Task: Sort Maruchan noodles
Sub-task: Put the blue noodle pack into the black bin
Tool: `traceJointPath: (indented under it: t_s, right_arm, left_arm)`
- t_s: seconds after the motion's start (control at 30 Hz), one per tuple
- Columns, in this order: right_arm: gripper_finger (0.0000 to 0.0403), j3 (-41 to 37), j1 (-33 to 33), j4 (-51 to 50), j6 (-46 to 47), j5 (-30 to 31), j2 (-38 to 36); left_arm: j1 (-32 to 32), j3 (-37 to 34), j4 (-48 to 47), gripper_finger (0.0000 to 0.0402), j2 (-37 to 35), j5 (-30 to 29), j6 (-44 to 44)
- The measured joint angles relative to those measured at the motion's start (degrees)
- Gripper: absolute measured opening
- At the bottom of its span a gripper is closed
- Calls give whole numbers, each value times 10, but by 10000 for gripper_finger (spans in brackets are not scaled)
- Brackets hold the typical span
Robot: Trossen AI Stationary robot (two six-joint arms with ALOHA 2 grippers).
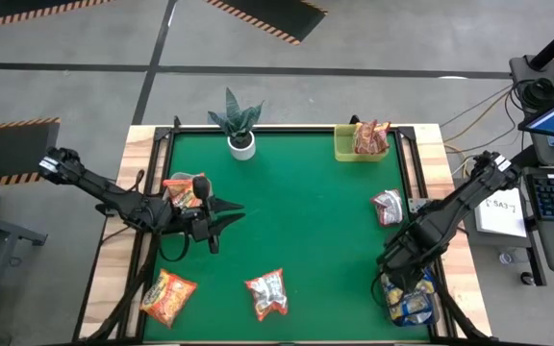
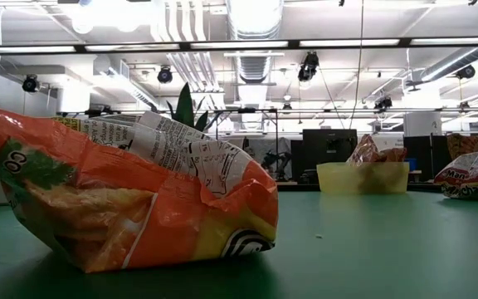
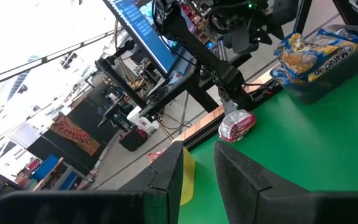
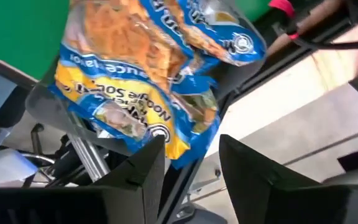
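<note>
Maruchan noodle packets lie spread about the green table [image 1: 306,231]. Two yellow-and-blue packets [image 4: 160,68] are piled in a dark bin [image 3: 328,84] at the near right corner. My right gripper [image 1: 399,279] hangs over them, slanting down, open [image 4: 191,162] with nothing between its fingers. An orange packet [image 1: 168,296] and a red-silver packet [image 1: 267,293] lie flat near the front edge, and another red-silver packet [image 1: 388,207] lies at the right. More orange packets [image 1: 183,187] lie by my left gripper [image 1: 224,213], which hovers level, open and empty [image 3: 199,168].
A lime-green tray [image 1: 346,152] holding red packets [image 1: 371,139] stands at the far right. A potted plant [image 1: 239,125] stands at the far edge, left of centre. Black rails frame the green surface. Bare green surface lies in the middle.
</note>
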Motion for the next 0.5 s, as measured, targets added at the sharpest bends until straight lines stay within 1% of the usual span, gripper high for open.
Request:
traceJointPath:
  t_s: [0.13, 0.27, 0.33, 0.43, 0.5]
  right_arm:
    - [122, 0, 0, -1, 6, -3, -3]
    - [89, 7, 0, -32, 11, -32, -3]
    - [68, 12, 0, -30, 22, -36, -7]
    - [37, 22, 0, -32, 51, -19, -12]
    - [18, 31, 0, -28, 66, 10, -11]
  left_arm:
    - [0, 0, 0, 75, 0, 0, 0]
    - [0, 0, -2, 75, 0, 0, 0]
    - [0, 0, -2, 75, 0, 0, -2]
    - [0, 0, -3, 75, 0, 0, -3]
    - [0, 0, -4, 75, 0, 0, -3]
